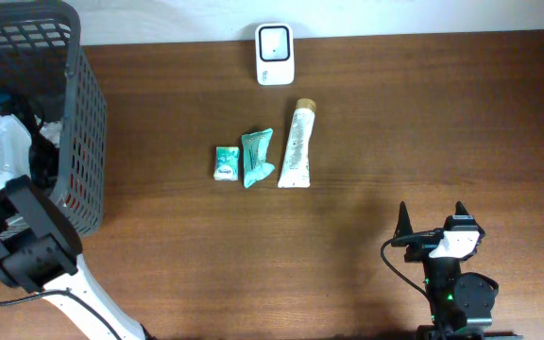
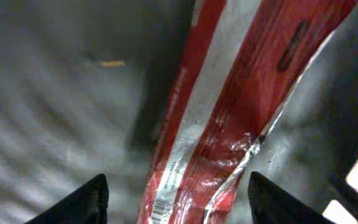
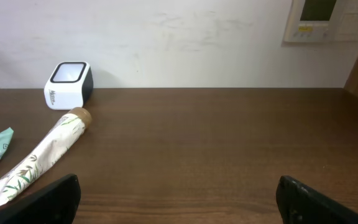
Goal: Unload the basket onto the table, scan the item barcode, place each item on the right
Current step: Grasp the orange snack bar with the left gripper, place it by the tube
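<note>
My left gripper (image 2: 178, 177) is down inside the dark mesh basket (image 1: 83, 142), its jaws open. A crinkled red and white packet (image 2: 229, 106) lies between and beyond the jaws, with a gap to each finger. A barcode (image 2: 160, 210) shows at the packet's near end. The white scanner (image 1: 275, 54) stands at the table's far edge, also seen as the scanner (image 3: 68, 84) in the right wrist view. My right gripper (image 1: 432, 212) hovers open and empty over the front right of the table, shown as the right gripper (image 3: 178, 183) in its own view.
A pale patterned tube (image 1: 297, 144), a teal packet (image 1: 256, 157) and a small green packet (image 1: 225, 162) lie in a row mid-table. The basket's walls close in around the left arm (image 1: 22, 236). A wall backs the table's far edge.
</note>
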Robot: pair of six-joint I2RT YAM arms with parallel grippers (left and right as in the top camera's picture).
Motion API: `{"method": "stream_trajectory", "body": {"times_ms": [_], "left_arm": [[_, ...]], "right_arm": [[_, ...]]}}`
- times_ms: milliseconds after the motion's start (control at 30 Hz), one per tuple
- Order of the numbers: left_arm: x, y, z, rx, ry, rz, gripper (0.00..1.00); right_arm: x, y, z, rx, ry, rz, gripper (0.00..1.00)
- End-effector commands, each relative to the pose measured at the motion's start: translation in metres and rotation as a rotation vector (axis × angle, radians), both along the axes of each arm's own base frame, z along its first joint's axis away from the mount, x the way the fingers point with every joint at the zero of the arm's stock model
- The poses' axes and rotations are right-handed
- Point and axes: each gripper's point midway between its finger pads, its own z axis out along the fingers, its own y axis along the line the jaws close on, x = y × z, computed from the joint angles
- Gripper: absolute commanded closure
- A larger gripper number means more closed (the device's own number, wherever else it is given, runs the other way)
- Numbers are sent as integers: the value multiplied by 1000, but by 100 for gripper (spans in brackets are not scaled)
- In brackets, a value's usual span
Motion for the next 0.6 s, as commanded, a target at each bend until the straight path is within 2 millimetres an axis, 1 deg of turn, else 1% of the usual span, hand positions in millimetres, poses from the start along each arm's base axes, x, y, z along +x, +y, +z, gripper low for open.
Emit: {"method": "stream_trajectory", "body": {"times_ms": [0, 67, 100, 133, 167, 233, 267, 300, 333, 367, 400, 433, 467, 500, 533, 567], "left_arm": [[-13, -5, -26, -23, 60, -35, 36], [-14, -5, -29, -19, 63, -34, 40], [-13, -3, -29, -9, 60, -33, 56], [-12, 0, -29, 6, 58, -33, 89], [-9, 2, -28, 14, 47, -32, 100], [2, 9, -18, 37, 7, 29, 100], [11, 21, -4, 82, -28, 98, 100], [24, 32, 17, 117, -78, 165, 100], [40, 40, 47, 141, -152, 213, 100], [55, 48, 82, 164, -237, 265, 100], [76, 50, 132, 155, -381, 316, 100], [88, 46, 167, 122, -485, 312, 100], [104, 34, 222, 61, -648, 295, 100], [108, 25, 265, 24, -765, 306, 100], [109, 21, 290, 2, -832, 330, 100], [105, 16, 322, -26, -914, 382, 100]], "right_arm": [[0, -2, -3, -3, 5, -9, 1], [0, -2, -3, -3, 5, -9, 1], [0, -2, -3, -3, 5, -9, 1], [0, -2, -3, -3, 5, -9, 1], [0, -2, -3, -3, 5, -9, 1], [0, -2, -3, -3, 5, -9, 1], [0, -2, -3, -3, 5, -9, 1], [0, -2, -3, -3, 5, -9, 1], [0, -2, -3, -3, 5, -9, 1], [0, -2, -3, -3, 5, -9, 1], [0, -2, -3, -3, 5, -9, 1], [0, -2, -3, -3, 5, -9, 1], [0, -2, -3, -3, 5, -9, 1], [0, -2, -3, -3, 5, -9, 1], [0, -2, -3, -3, 5, -9, 1], [0, -2, -3, -3, 5, -9, 1]]}}
